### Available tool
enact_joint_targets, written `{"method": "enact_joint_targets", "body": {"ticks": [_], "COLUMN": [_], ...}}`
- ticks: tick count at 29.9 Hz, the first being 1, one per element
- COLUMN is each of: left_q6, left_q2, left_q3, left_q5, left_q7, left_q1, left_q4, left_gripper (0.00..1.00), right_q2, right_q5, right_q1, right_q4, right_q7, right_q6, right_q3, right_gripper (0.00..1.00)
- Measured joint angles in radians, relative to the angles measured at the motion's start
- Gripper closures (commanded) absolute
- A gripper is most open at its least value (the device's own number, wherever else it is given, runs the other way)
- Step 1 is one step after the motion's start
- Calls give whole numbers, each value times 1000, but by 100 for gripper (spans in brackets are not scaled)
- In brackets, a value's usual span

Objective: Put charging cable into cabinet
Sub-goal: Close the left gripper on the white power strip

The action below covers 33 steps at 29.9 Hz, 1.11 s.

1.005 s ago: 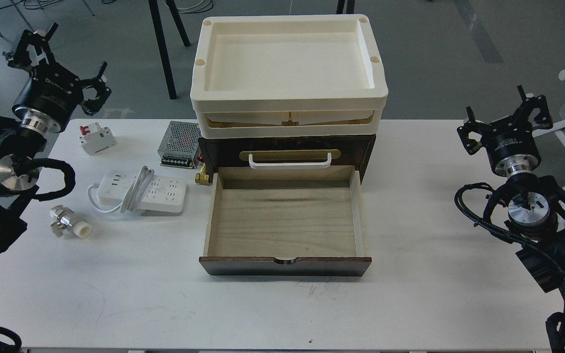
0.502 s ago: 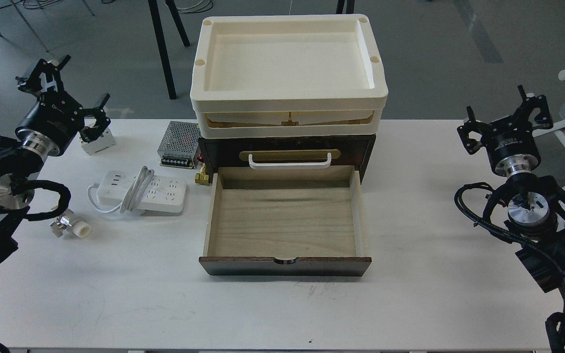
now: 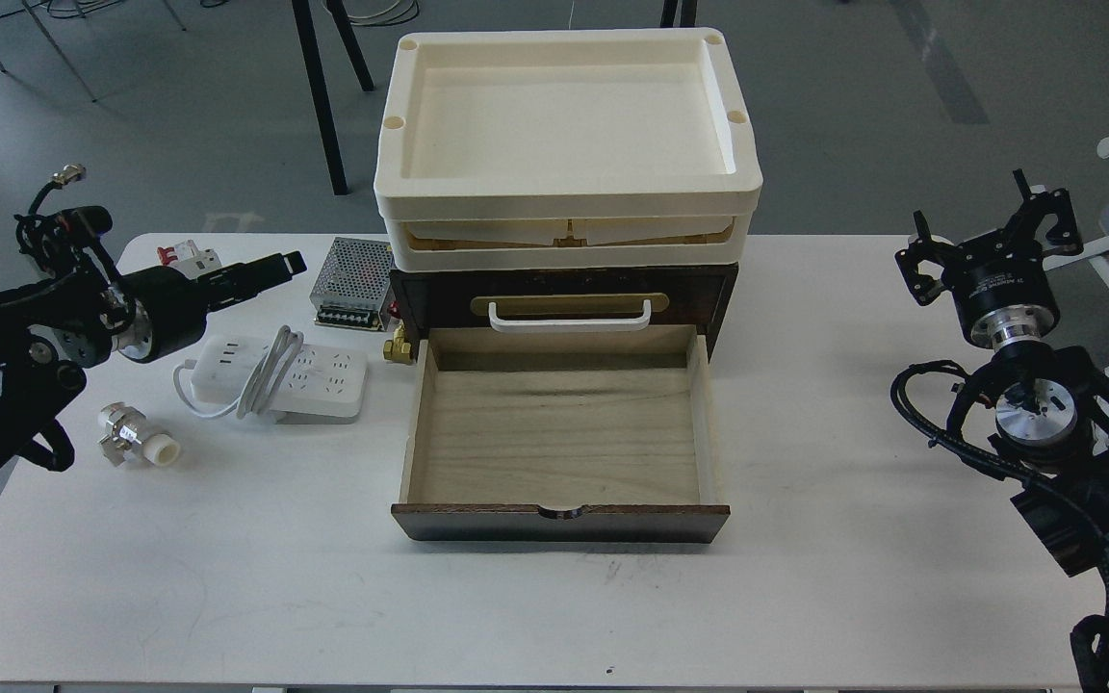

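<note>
The left gripper hovers beside the charging cable, its opening impossible to tell. The right gripper stands spread, empty. The stiff strip likely suits an edge grasp; its cord is floppy.

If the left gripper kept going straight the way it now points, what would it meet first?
The left gripper points right and slightly away, toward the perforated metal power-supply box. That box looks first in line, though the gripper's height above the table is unclear, so it might pass over it.
</note>
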<state>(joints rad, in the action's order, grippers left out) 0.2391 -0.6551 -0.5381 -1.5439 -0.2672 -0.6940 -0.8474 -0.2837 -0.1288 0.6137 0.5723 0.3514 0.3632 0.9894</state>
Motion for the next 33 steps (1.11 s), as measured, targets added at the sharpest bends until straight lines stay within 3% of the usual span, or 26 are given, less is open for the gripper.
{"method": "enact_joint_targets", "body": {"ticks": [8, 13, 21, 29, 33], "left_q6": [-205, -296, -315, -306, -305], "left_q2": [39, 53, 77, 80, 75], "left_q3": [245, 360, 437, 437, 428], "left_q5": [-197, -201, -195, -181, -180], "left_q7": [3, 4, -4, -6, -36], "left_q1": [-8, -10, -17, -47, -66], "left_q4": [70, 145, 206, 216, 213], "left_gripper": [9, 29, 73, 91, 93], "right_q2": [0, 0, 0, 0, 0], "right_q5": [0, 0, 0, 0, 0], "right_q1": [0, 0, 0, 0, 0], "right_q4": [0, 0, 1, 1, 1], "right_q7": [1, 1, 2, 2, 2], "right_q6": [-1, -1, -1, -1, -1], "right_q3": [-3, -5, -8, -9, -11], "right_gripper": [0, 0, 0, 0, 0]}}
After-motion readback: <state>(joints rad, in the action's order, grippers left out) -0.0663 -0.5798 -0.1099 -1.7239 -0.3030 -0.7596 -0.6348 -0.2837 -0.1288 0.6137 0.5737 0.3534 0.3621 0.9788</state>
